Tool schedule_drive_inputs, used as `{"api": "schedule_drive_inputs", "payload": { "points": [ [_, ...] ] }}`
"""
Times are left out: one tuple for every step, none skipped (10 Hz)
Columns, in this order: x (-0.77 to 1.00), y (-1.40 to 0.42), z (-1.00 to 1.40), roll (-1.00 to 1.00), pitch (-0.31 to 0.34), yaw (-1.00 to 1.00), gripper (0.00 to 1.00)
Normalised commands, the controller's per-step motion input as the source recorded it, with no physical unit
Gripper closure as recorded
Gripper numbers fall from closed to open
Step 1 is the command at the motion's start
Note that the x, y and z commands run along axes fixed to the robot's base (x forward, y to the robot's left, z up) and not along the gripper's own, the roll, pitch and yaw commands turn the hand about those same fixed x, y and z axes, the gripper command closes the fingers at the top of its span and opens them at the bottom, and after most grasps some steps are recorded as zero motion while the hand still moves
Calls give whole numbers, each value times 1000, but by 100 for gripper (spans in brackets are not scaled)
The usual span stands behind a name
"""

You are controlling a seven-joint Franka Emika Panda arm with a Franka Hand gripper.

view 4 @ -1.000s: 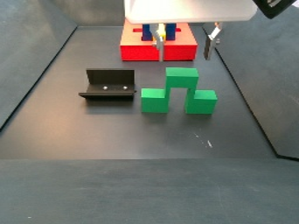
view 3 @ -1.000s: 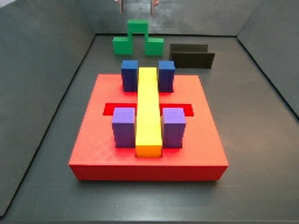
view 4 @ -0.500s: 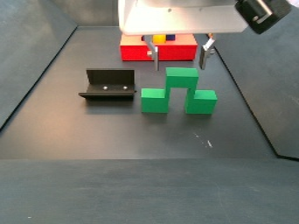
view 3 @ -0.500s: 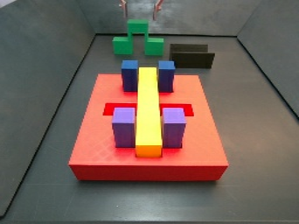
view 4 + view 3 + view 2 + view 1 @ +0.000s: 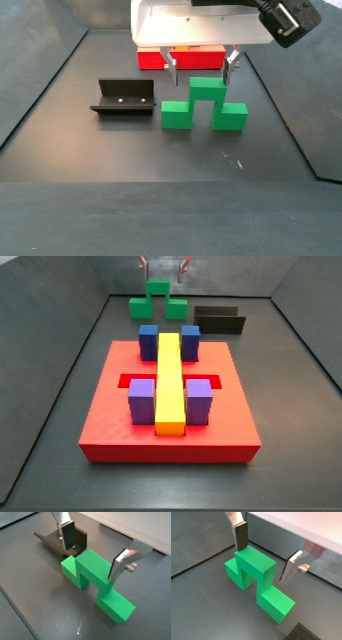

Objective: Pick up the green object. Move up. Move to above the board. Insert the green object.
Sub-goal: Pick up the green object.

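While the bright green plastic bridge-shaped block [image 5: 256,574] sits on the floor beside the fixture [image 5: 124,98], the released gripper [image 5: 264,554] straddles it, seemingly untouched; off-centre closing could twist it.

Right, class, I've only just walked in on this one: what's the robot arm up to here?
The gripper hangs open over the green object, with one finger on each side of its raised middle cube and not yet closed on it. The green object stands on the floor beside the fixture. The board lies apart from it, carrying a yellow bar with blue and purple blocks. So the pick-up is just being lined up; nothing has been lifted.
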Motion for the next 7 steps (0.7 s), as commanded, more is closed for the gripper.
{"api": "schedule_drive_inputs", "payload": {
  "points": [
    [-117,0,0,47,0,-69,0],
    [-169,0,0,17,0,-74,0],
    [-266,0,-51,16,0,-97,0],
    [-206,0,-157,54,0,-74,0],
    [-146,0,-257,77,-3,-46,0],
    [0,26,-329,137,-4,0,0],
    [0,74,-377,150,-10,0,0]
  ]
}}
